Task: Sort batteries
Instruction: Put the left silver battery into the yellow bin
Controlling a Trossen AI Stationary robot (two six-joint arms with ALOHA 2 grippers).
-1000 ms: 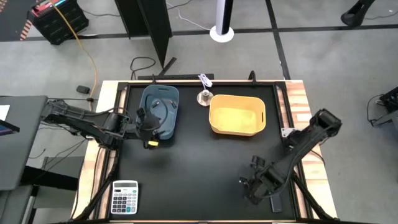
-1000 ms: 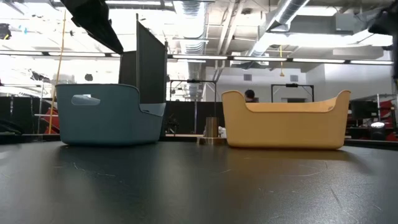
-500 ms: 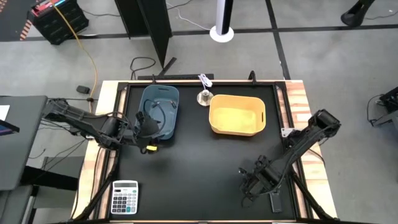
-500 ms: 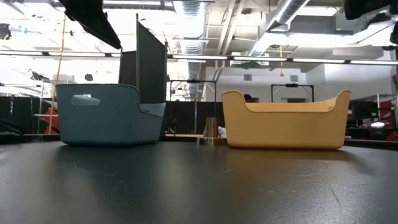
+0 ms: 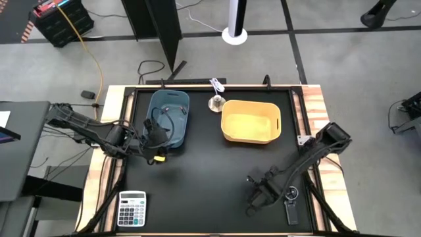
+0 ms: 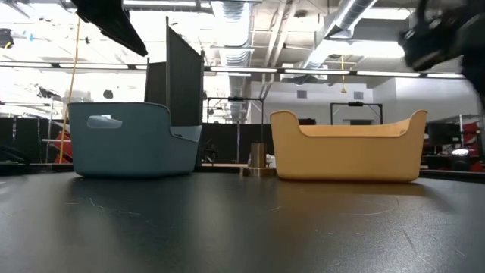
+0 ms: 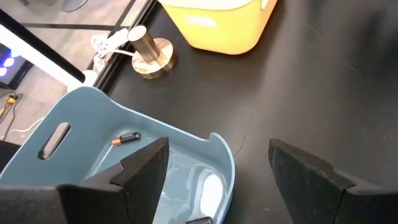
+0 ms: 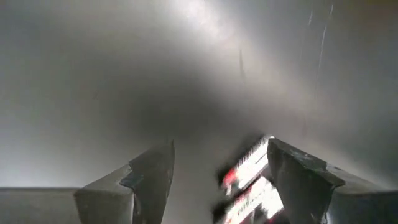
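Two bins are seen in the high view, the blue bin [image 5: 170, 117] under the left gripper [image 5: 156, 141] and the yellow bin [image 5: 250, 121] apparently empty. One battery [image 7: 129, 137] is shown deposited in the left wrist view, beyond the spread, empty fingers. White batteries [image 8: 249, 180] are shown by the open right gripper [image 8: 217, 180], judged unsorted.

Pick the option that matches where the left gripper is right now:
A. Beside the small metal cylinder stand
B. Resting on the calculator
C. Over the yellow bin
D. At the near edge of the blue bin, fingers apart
D. In the high view the left gripper sits at the near edge of the blue bin, and its wrist view shows the fingers spread over that bin, which holds a battery.
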